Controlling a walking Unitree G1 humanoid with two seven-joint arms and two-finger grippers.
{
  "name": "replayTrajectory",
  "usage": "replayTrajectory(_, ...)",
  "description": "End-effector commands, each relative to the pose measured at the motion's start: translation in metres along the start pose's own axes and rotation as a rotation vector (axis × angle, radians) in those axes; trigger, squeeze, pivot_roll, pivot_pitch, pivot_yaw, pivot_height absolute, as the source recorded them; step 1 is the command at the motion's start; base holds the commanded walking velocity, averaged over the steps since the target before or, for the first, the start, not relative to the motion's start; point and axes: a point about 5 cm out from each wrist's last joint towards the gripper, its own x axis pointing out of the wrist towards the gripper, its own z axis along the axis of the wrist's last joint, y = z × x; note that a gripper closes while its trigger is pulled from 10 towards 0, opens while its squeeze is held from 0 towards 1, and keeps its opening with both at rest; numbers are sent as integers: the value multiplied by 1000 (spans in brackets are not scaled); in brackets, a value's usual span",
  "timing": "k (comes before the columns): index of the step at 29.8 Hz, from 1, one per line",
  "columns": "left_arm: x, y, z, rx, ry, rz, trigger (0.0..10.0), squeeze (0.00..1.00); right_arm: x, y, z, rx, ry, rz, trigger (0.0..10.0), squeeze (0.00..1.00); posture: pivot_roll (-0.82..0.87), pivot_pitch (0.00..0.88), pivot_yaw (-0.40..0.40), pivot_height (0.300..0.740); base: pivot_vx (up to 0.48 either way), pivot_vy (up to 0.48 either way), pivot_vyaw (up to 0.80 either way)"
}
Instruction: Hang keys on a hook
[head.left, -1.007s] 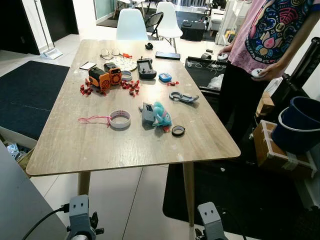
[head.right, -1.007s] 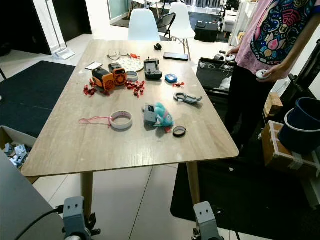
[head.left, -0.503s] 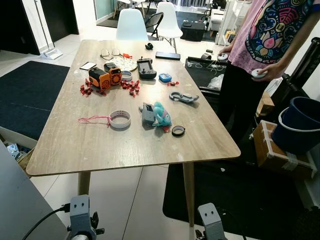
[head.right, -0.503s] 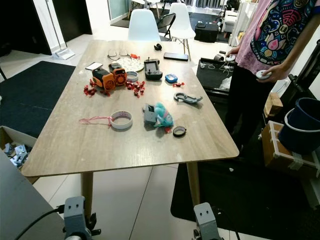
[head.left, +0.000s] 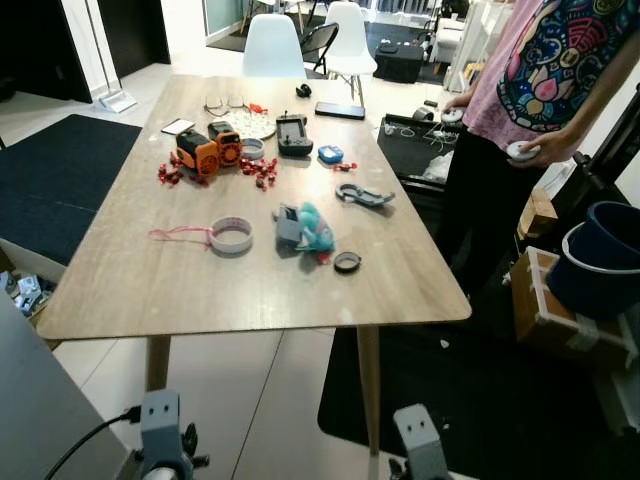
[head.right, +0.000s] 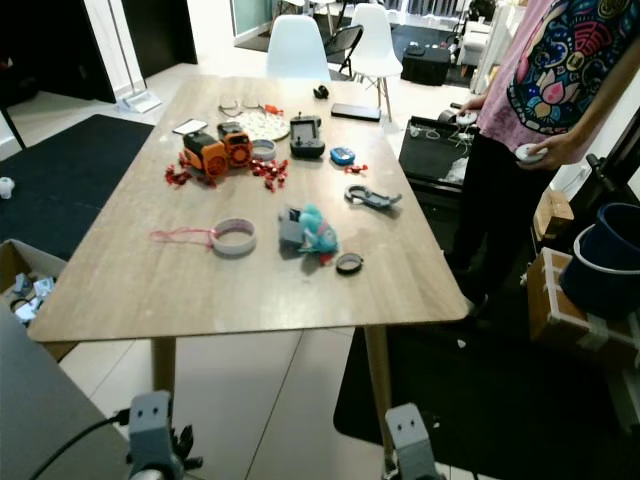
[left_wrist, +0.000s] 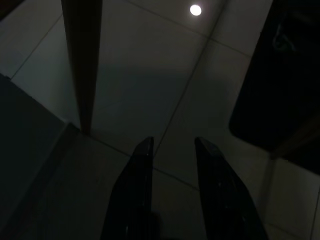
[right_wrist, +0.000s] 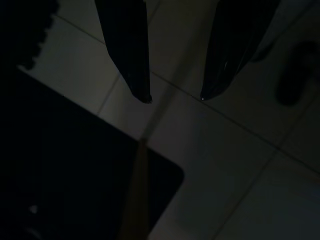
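Keys (head.left: 303, 229) mid table (head.left: 140, 290), near blue plush; left gripper (left_wrist: 172, 142) and right gripper (right_wrist: 175, 97) idle over floor, fingers parted

My head views cut off the person (head.left: 545, 70) above the chest and the blue bucket (head.left: 600, 255) at the right edge, while the small red pieces (head.left: 262, 172) on the table (head.left: 130, 290) are too tiny to identify.

Before me, a matt pale wood-grain table (head.left: 200, 290), a fuzzy teal plush toy (head.left: 316, 229), and glossy tiled floor (left_wrist: 150, 75) under my fingers.
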Motion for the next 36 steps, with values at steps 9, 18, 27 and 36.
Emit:
replayTrajectory(9,1,-4,1,-4,0,-21,10000,0,-3,-2,-9,12,25,-11,10000,0,74,40,-39,740,0,-256,0)
replayTrajectory(18,3,-3,5,4,-9,-33,10000,0,-5,-5,-12,19,22,-19,10000,0,73,63,-33,740,0,0,0)
replayTrajectory(27,-2,-5,-5,-10,13,-31,10000,0,-5,-10,-9,7,4,-21,10000,0,80,85,-50,740,0,0,0)
replayTrajectory(36,-6,-6,-11,-19,22,-29,10000,0,-4,-9,-4,-3,-15,-12,10000,0,81,87,-57,740,0,294,0)
